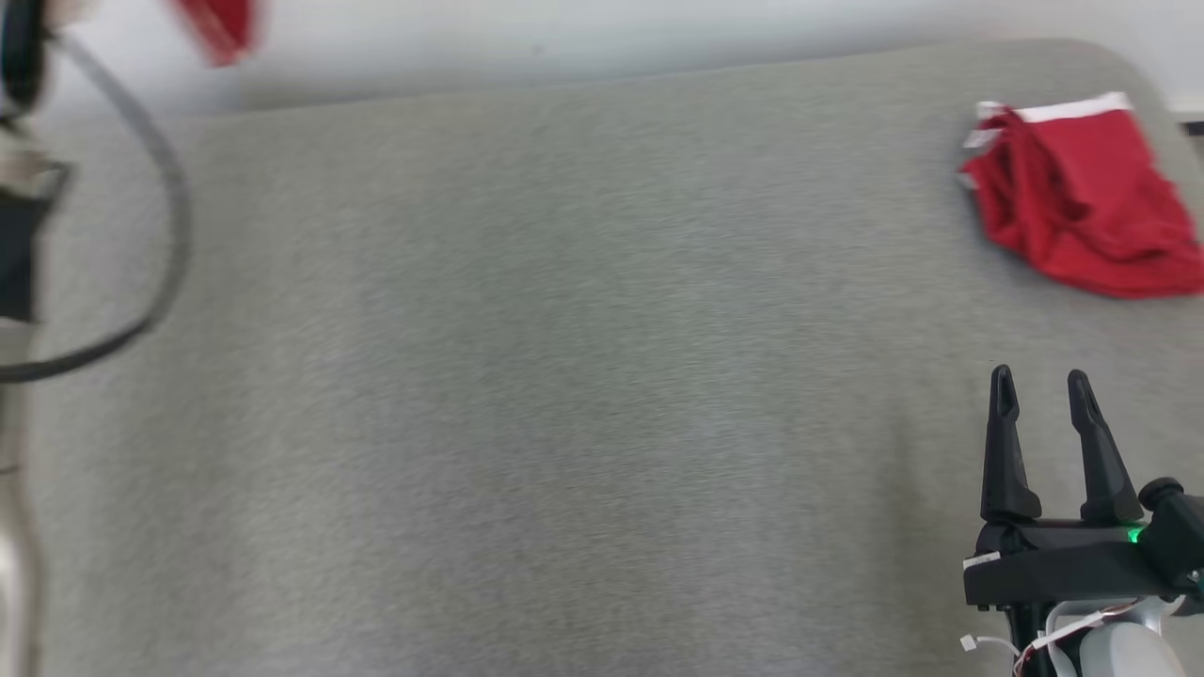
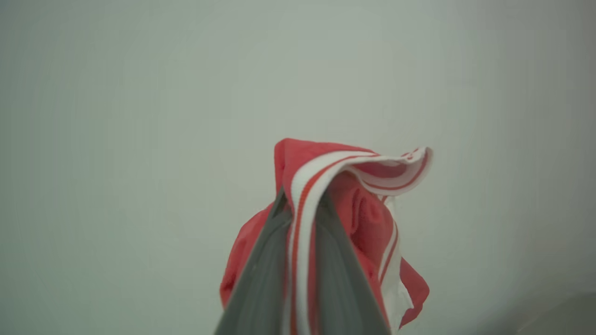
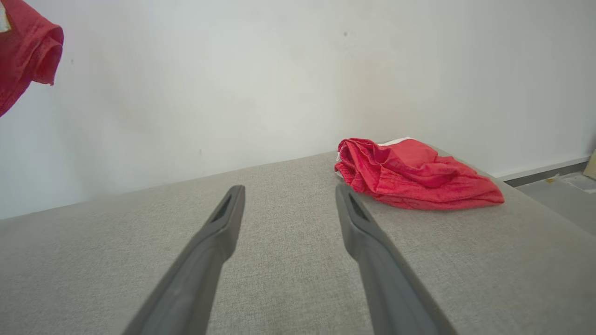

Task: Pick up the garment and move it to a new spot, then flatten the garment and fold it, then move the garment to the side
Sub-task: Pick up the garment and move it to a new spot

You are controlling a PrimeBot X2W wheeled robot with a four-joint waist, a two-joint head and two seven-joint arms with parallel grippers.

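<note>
My left gripper point(image 2: 302, 204) is shut on a red garment point(image 2: 368, 218) by its white-and-red striped waistband, holding it up in the air in front of the pale wall. The same hanging garment shows blurred at the top left of the head view point(image 1: 221, 28) and at the upper left of the right wrist view point(image 3: 25, 51). A second red garment point(image 1: 1082, 202) with a white band lies crumpled at the far right of the grey surface point(image 1: 564, 376); it also lies beyond my right fingers point(image 3: 414, 174). My right gripper point(image 1: 1039, 385) hovers open low at the right, nothing between its fingers.
The left arm's dark cable point(image 1: 160, 235) loops at the left edge of the head view. The grey surface ends at a pale wall point(image 3: 279, 70) at the back. Past its right edge lie grey floor and a baseboard point(image 3: 554, 174).
</note>
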